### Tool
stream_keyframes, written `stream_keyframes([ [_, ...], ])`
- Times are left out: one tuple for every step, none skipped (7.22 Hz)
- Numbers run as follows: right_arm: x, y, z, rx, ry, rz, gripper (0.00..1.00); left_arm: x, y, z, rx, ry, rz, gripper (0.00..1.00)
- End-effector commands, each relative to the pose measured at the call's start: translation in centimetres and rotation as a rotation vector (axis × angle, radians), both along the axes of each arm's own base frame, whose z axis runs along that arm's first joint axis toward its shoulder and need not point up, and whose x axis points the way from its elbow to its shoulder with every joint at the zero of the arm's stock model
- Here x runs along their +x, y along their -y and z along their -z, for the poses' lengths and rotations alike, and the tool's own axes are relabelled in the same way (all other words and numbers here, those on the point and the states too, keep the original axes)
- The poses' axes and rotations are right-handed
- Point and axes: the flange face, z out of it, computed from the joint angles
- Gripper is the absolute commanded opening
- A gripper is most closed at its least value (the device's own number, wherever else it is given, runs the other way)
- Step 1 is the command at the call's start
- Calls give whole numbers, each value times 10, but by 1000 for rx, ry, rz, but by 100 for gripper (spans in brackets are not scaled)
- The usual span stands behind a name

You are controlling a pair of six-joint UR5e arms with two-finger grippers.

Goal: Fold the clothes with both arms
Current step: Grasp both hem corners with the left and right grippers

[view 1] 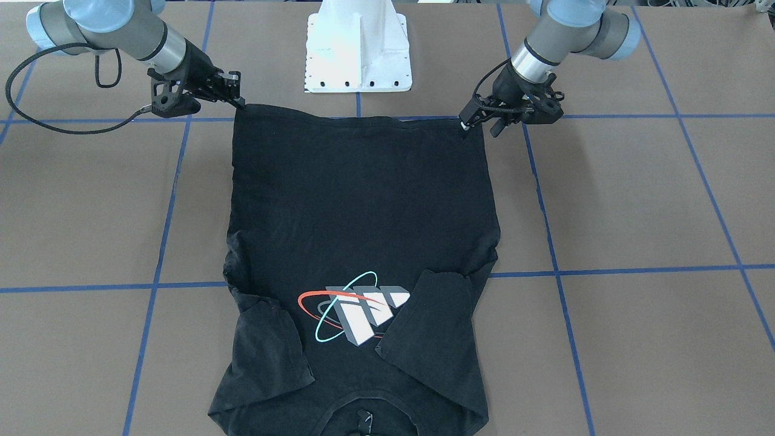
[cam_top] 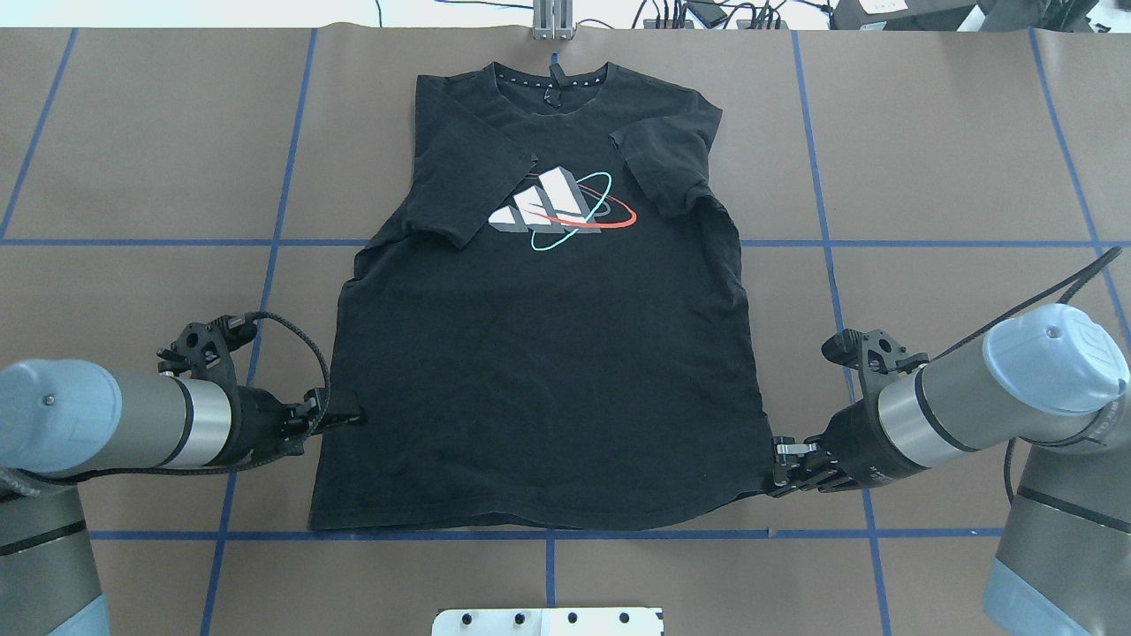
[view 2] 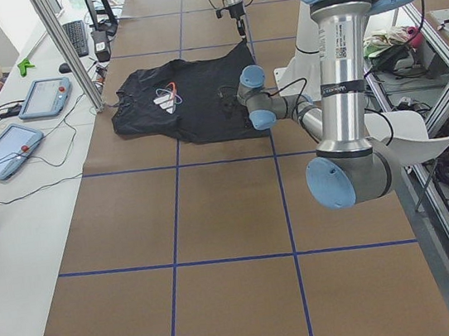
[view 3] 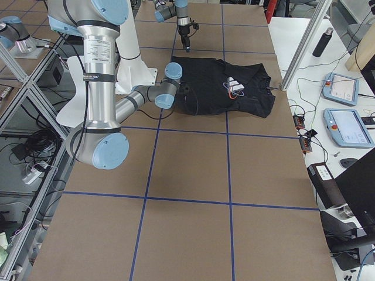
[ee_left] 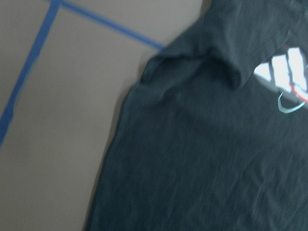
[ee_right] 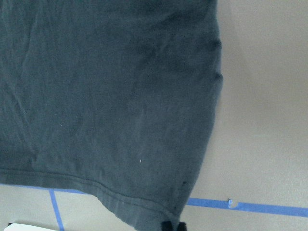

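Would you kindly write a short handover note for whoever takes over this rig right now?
Claws: the right claw is shut on the T-shirt at one hem corner, slightly raised. The left claw is at the opposite side near the hem; it is open and holds nothing.
Shirt: flat on the table, logo up, collar away from the robot.
Done: both sleeves folded in over the chest.
Left: probably carrying the hem up toward the collar. The left claw needs a grip first.
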Motion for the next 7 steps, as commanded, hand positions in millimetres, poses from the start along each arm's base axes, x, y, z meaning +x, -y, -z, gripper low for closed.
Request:
stream_keyframes([
  [2,1,3,3,6,-4,0,17,-30,-8,-46,9,-17,99],
  [3,1,5,5,9,-5,0,13,-37,-17,-52,0,-21,99],
  [2,1,5,5,10,-4,0,0,-43,-30,-37,-35,-11,99],
  [3,1,7,7,13,-4,0,-4,-45,-34,-35,-45,-10,99],
  [4,0,6,4,9,-4,0,5,-54,-35,-43,-43,-31,99],
  [4,1,6,4,9,-6,0,14,-61,-39,-50,-36,-46,99],
  [4,1,6,4,9,-6,0,23,-64,-40,-50,-33,-42,99],
])
